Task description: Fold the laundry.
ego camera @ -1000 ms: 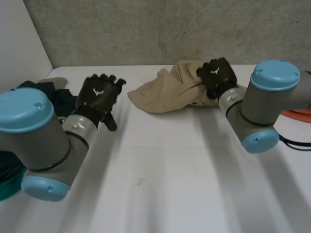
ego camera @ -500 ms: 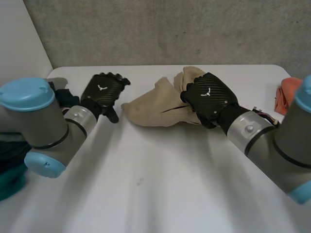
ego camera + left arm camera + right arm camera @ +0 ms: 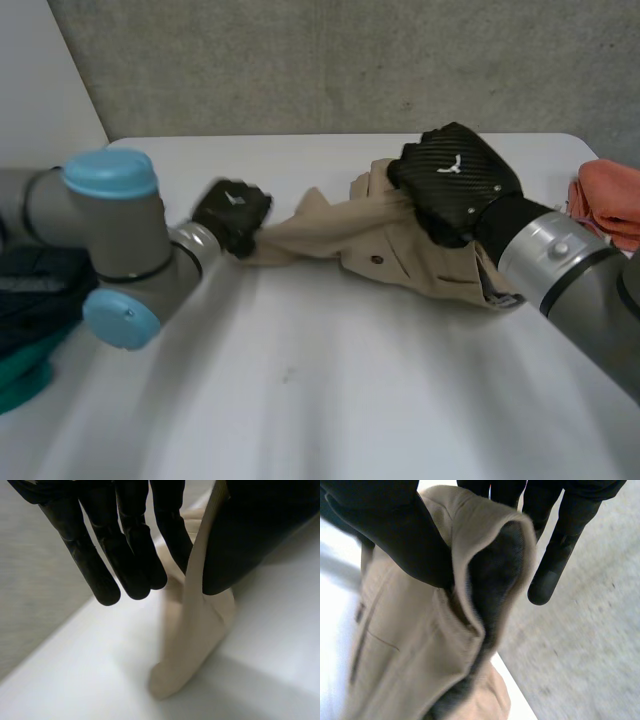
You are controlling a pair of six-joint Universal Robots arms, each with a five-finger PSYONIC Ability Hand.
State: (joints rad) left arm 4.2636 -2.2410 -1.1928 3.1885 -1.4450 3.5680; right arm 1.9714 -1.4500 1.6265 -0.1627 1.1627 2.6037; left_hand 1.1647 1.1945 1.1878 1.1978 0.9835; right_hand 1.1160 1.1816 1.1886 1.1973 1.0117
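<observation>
Over table (image 3: 330,400), L hand (image 3: 232,215) now pinching tan garment (image 3: 370,250), R hand (image 3: 455,190) still gripping.

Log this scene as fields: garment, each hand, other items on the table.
garment: beige garment, stretched between both hands over the white table
left hand: pinches one end between thumb and fingers
right hand: grips the bunched opposite part, thumb against fingers
other items: orange cloth by the right arm; dark clothes by the left arm

Garment (image 3: 350,240) spans the middle of the bench (image 3: 330,400), left hand (image 3: 232,215) at its left end, right hand (image 3: 455,190) at its right. Another cloth (image 3: 608,200) at the bench's right edge; clothes pile (image 3: 40,290) far left, on the bench.
</observation>
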